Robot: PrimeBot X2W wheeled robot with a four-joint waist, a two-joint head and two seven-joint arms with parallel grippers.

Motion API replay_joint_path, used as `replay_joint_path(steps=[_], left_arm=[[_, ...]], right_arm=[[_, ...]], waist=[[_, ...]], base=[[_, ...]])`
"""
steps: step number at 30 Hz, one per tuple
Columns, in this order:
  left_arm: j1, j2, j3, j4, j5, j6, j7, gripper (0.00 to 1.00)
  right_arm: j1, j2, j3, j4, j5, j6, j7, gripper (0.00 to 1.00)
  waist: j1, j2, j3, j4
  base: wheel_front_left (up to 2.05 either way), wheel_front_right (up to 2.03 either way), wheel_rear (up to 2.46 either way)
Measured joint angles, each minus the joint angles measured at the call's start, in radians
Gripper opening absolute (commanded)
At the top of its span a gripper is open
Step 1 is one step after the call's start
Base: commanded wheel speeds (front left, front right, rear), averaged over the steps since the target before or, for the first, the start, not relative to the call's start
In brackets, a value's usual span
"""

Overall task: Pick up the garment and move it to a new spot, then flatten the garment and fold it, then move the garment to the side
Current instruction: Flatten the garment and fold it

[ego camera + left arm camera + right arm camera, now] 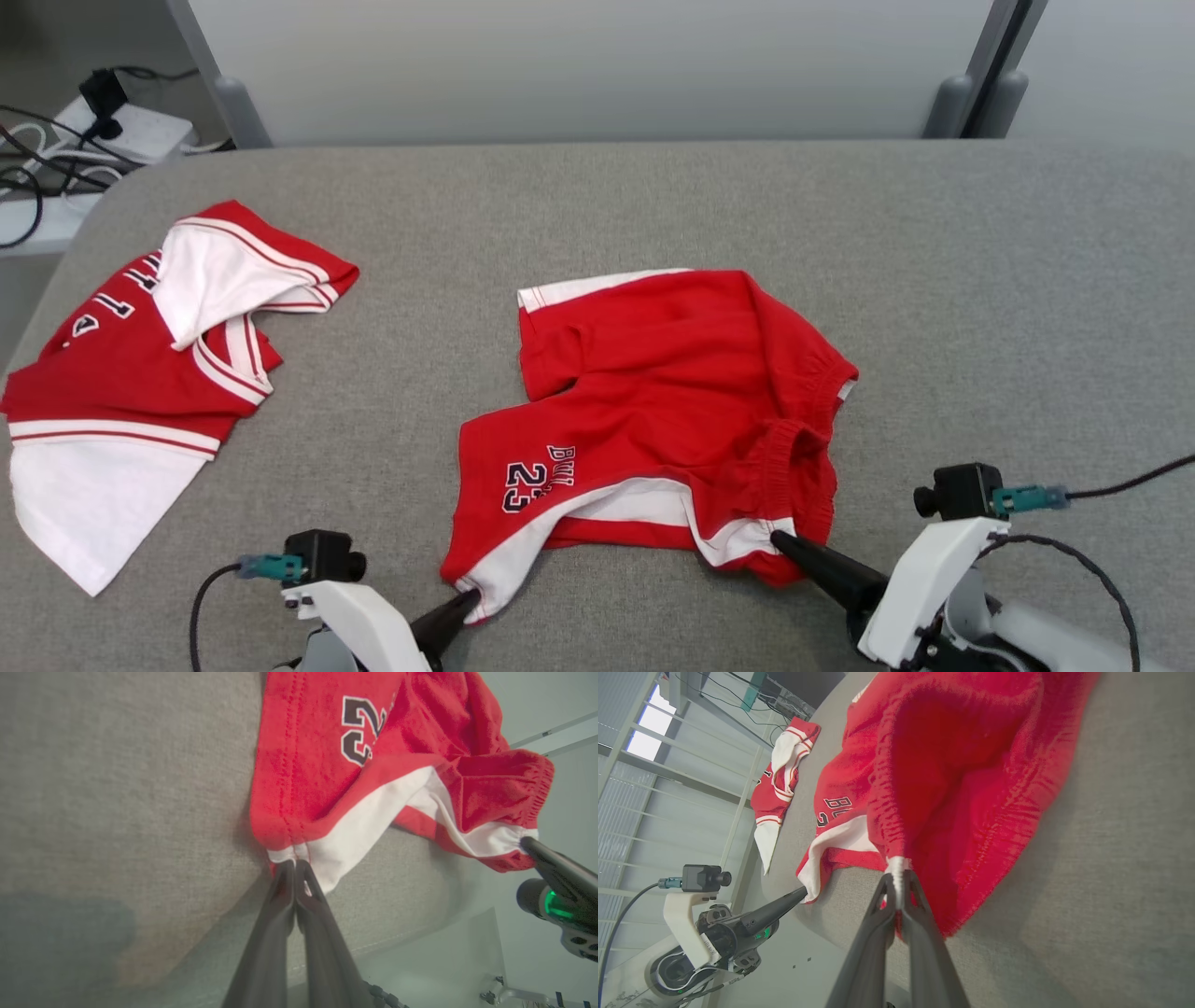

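We see the red shorts [653, 392] lying rumpled in the middle of the grey desk [980, 280], towards its front edge. Our left pincer [464, 597] is clenched on the white-trimmed hem corner at the shorts' lower left. Our right pincer [780, 539] is clenched on the white corner by the elastic waistband at the lower right. A red-and-white jersey [140, 373] lies crumpled on the desk's left side, well apart from the shorts. Beyond the far left corner, dark cables [37, 168] and a white power strip [140, 126] sit off the desk.
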Motion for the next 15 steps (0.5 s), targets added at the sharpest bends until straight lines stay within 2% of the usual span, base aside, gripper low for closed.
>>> replay_joint_path(steps=[4,5,7,8,11,13,15], left_arm=[[-0.069,-0.009,-0.016,-0.028,-0.103,0.0,0.235,0.0],[-0.116,-0.015,-0.006,-0.037,-0.137,0.0,0.292,0.0],[-0.248,-0.04,0.059,-0.033,-0.192,0.0,0.331,0.0],[-0.337,-0.05,0.114,-0.023,-0.19,0.0,0.277,0.0],[-0.702,-0.036,0.283,-0.005,-0.063,0.0,-0.058,0.0],[-0.901,-0.024,0.341,-0.04,-0.015,0.0,-0.168,0.0],[-0.971,-0.026,0.344,-0.056,0.017,-0.006,-0.208,0.0]], right_arm=[[-0.114,-0.004,-0.018,0.065,0.027,0.0,0.109,0.0],[-0.176,0.008,-0.043,0.094,0.038,0.0,0.127,0.0],[-0.345,0.04,-0.095,0.17,0.026,0.0,0.138,0.0],[-0.436,0.066,-0.147,0.215,0.027,0.0,0.114,0.0],[-0.738,0.126,-0.292,0.367,-0.023,0.0,-0.097,0.0],[-0.885,0.133,-0.33,0.417,-0.06,0.0,-0.153,0.0],[-0.936,0.148,-0.33,0.43,-0.072,0.0,-0.163,0.0]], waist=[[0.0,0.0,0.076,0.0],[0.0,0.0,0.098,0.0],[0.0,0.0,0.142,-0.002],[0.0,0.0,0.164,-0.004],[0.0,0.0,0.231,-0.012],[0.0,0.0,0.265,-0.018],[0.0,0.0,0.287,-0.025]], base=[[0.0,0.0,0.0],[0.0,0.0,0.0],[0.0,0.0,0.0],[0.0,0.0,0.0],[0.0,0.0,0.0],[0.0,0.0,0.0],[0.0,0.0,0.0]])
